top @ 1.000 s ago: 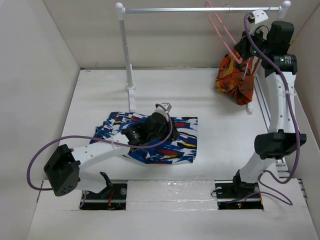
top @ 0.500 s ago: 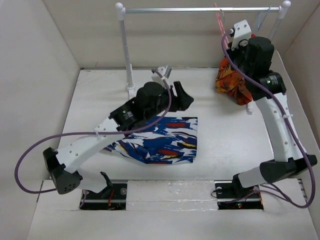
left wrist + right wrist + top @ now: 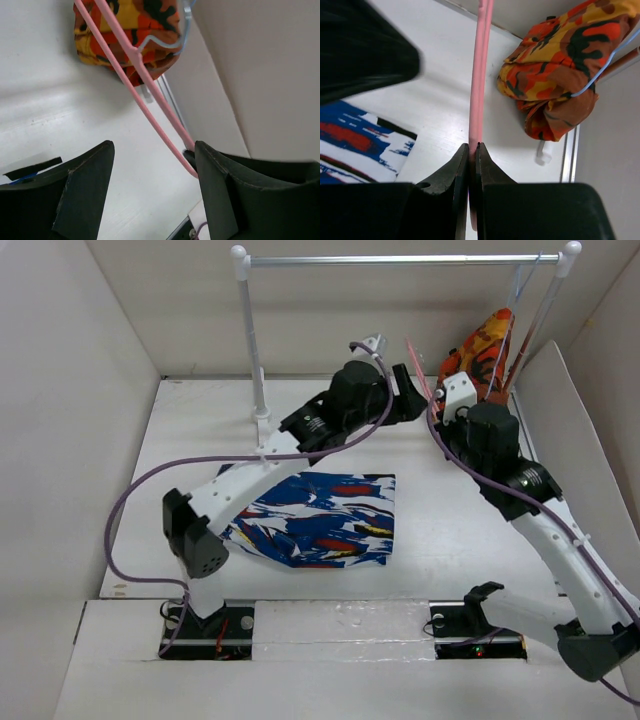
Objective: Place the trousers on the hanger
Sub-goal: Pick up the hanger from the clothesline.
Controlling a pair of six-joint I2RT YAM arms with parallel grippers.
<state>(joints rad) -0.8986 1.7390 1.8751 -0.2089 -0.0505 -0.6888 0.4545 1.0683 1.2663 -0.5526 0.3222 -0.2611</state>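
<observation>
Trousers (image 3: 320, 520): folded flat on the table (image 3: 200, 430), well apart from the hanger (image 3: 481, 75); nothing draped yet.

Left gripper (image 3: 152, 150): raised toward the back right, jaws apart, pink bar just beyond their tips (in the wrist view its lower end meets one finger's inner edge; contact uncertain).

Right gripper (image 3: 472, 149): clamped tight on the pink bar.

Judgement: the hanger is in hand; threading the trousers through remains.

Hook out of frame. In the top view the hanger is a thin sliver between the arms, near the orange garment (image 3: 485, 340).
</observation>
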